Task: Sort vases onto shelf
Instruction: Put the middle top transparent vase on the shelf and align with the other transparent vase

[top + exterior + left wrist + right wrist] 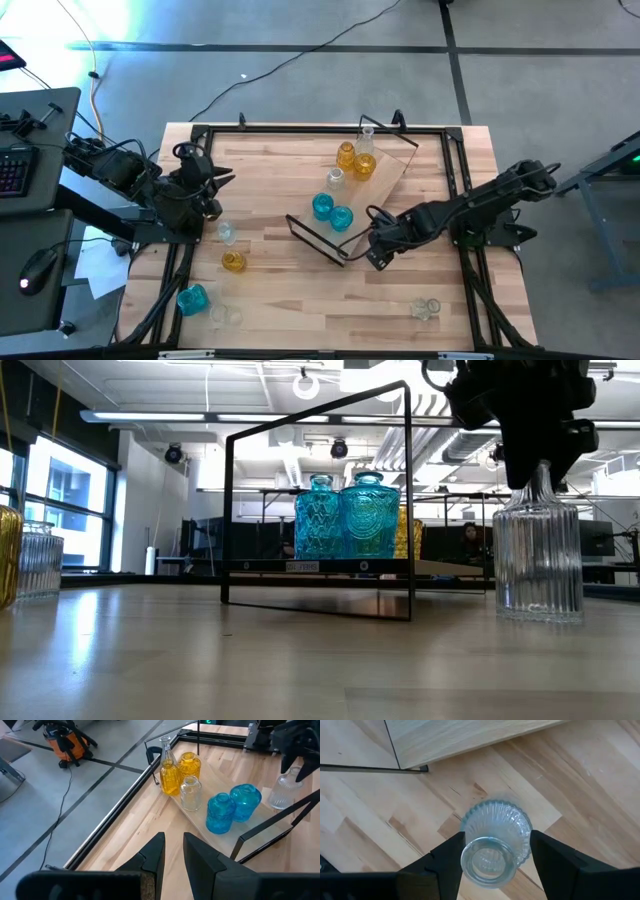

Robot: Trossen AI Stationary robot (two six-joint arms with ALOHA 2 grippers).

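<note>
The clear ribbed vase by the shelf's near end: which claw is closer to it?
Right. The right claw straddles the clear ribbed vase, fingers open either side. The left claw waits across the table, far from it.

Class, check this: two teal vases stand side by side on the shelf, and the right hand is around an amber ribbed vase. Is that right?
Not quite: the ribbed vase between the right hand's fingers is clear, not amber, as the right wrist view shows. The two teal vases do stand side by side on the shelf.
</note>
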